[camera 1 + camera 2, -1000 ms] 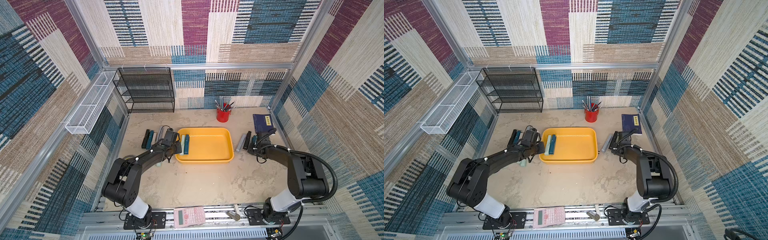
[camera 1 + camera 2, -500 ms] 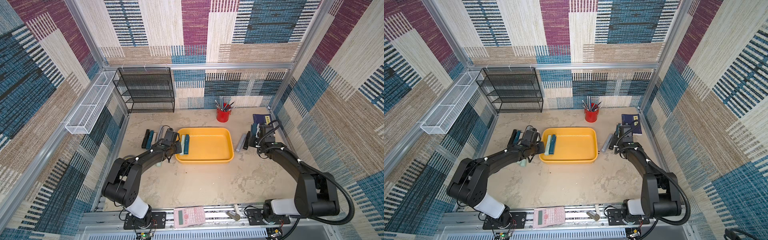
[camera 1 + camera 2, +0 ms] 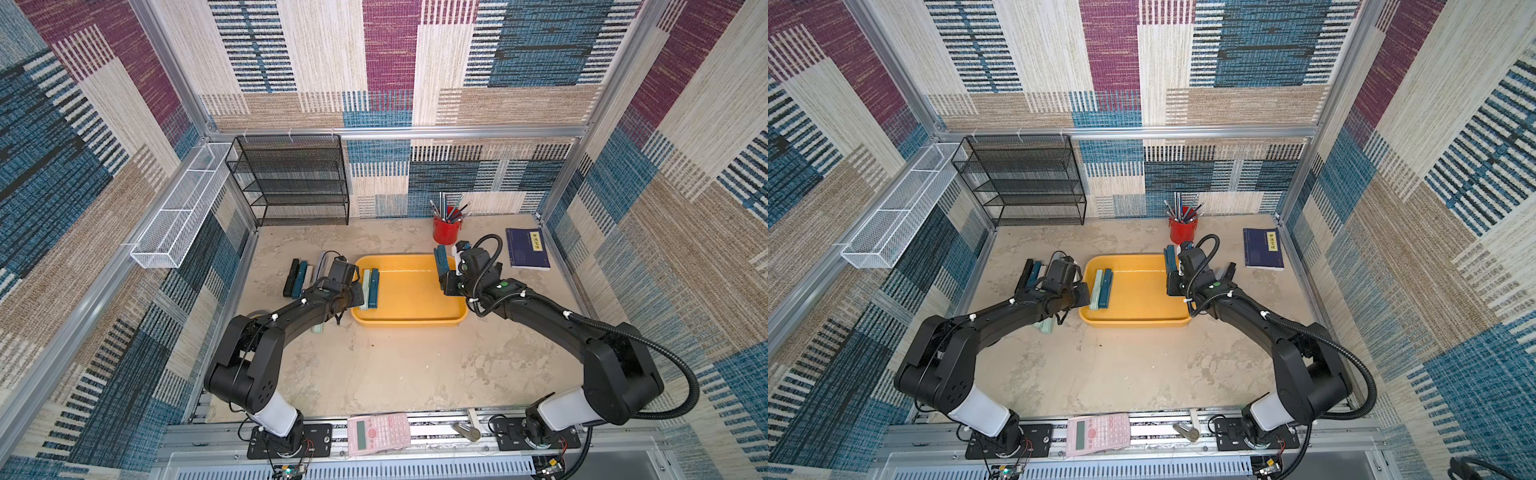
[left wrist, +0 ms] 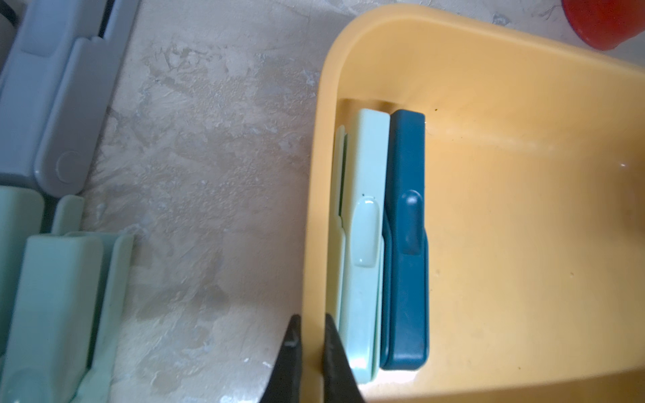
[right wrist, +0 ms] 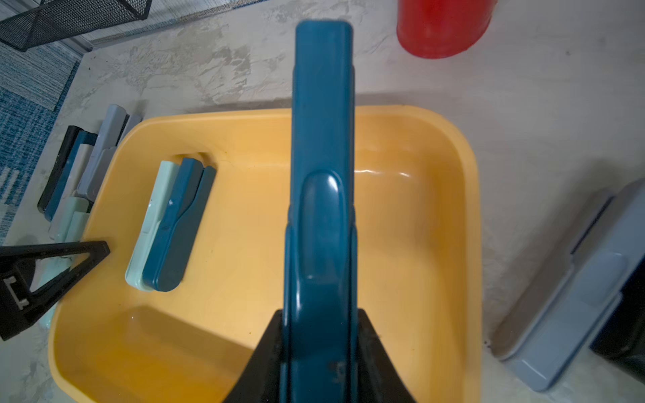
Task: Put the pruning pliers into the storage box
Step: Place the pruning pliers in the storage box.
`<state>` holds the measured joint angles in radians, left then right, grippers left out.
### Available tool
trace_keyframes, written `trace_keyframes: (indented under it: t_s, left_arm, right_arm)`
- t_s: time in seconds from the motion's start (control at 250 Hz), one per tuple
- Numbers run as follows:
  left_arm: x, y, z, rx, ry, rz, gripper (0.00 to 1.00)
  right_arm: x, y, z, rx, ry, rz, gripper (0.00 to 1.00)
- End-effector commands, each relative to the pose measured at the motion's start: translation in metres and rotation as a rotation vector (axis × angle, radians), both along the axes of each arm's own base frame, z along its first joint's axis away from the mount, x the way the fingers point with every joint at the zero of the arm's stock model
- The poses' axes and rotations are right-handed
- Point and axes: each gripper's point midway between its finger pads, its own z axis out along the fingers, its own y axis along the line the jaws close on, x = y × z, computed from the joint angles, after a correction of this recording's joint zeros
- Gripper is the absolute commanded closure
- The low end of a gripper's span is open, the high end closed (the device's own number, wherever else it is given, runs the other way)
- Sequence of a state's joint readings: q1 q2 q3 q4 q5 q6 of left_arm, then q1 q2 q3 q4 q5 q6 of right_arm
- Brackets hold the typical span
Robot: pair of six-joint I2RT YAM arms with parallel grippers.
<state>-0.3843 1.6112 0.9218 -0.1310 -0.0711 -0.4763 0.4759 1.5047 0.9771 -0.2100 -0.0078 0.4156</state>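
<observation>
Left arm point(image 3: 291, 316) covering most of mint pliers point(image 3: 318, 329) beside box point(image 3: 409, 320) (only end poking out). Teal pliers point(image 5: 321, 139) in right gripper point(image 5: 320, 314) running off picture edge in right wrist view. Red cup point(image 5: 443, 28), grey pliers point(image 5: 572, 307) getting cropped there too. Book point(image 3: 528, 248) title showing too small for reading.

The only writing is on the book point(image 3: 524, 254). A pale yellow label point(image 3: 537, 241) on its dark blue cover carries a column of dark characters, too small to read in both top views. The pink calculator point(image 3: 378, 430) has rows of keys, but their markings are illegible.
</observation>
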Motion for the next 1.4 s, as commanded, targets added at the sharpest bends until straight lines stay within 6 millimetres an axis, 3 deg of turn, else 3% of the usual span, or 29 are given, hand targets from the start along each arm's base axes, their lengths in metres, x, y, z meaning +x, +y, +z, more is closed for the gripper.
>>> trace_keyframes:
  t_s: [0.0,0.28,0.456,0.888,1.396]
  left_arm:
    - [0.002,-0.001,0.002,-0.022,-0.002,0.026,1.00]
    - [0.001,0.001,0.002,-0.031,-0.003,0.043,1.00]
    - [0.000,0.001,0.003,-0.035,-0.012,0.049,1.00]
    - [0.000,0.000,0.004,-0.044,-0.021,0.046,1.00]
    - [0.000,-0.001,0.002,-0.053,-0.026,0.041,1.00]
  right_arm:
    - [0.007,0.027,0.012,0.094,-0.037,0.011,0.74]
    - [0.004,0.087,-0.017,0.126,0.042,0.070,0.74]
    - [0.001,0.109,-0.040,0.115,0.102,0.084,0.73]
    - [0.000,0.140,-0.072,0.124,0.169,0.100,0.72]
    - [0.011,0.165,-0.091,0.131,0.192,0.104,0.69]
